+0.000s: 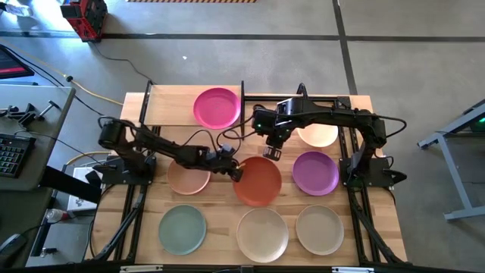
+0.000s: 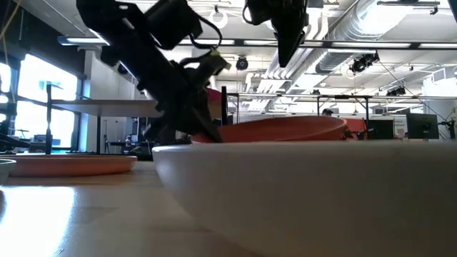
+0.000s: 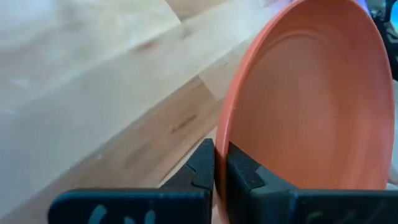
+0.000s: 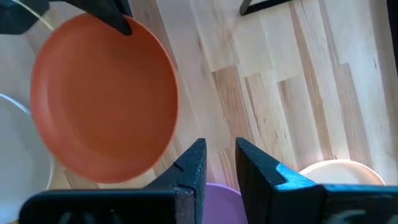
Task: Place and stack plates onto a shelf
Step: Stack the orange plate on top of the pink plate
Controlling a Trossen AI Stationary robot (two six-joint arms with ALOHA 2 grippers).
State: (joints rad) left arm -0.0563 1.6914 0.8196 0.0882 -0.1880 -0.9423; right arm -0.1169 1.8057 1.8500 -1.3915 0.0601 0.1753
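An orange plate sits mid-table, and my left gripper is shut on the rim facing the table's left. My right gripper hangs open above bare wood just beyond the orange plate, touching nothing; its fingers show a narrow gap. A magenta plate lies flat on the raised light-wood shelf at the far left. Peach, purple, mint green, cream and beige plates lie flat on the table. Another pale plate is partly under the right arm. My left gripper pinches the orange plate's rim on its left-facing side, one finger on the inner face and one on the outer. The fingers come in slanting down from the table's left. Whether the far side of the plate rests on the table cannot be told.
The shelf's right half holds the magenta plate and its left half is bare board. Black posts stand at the shelf's right end, close to the right arm. The cream plate fills the front of the low view. Plates ring the orange one on three sides.
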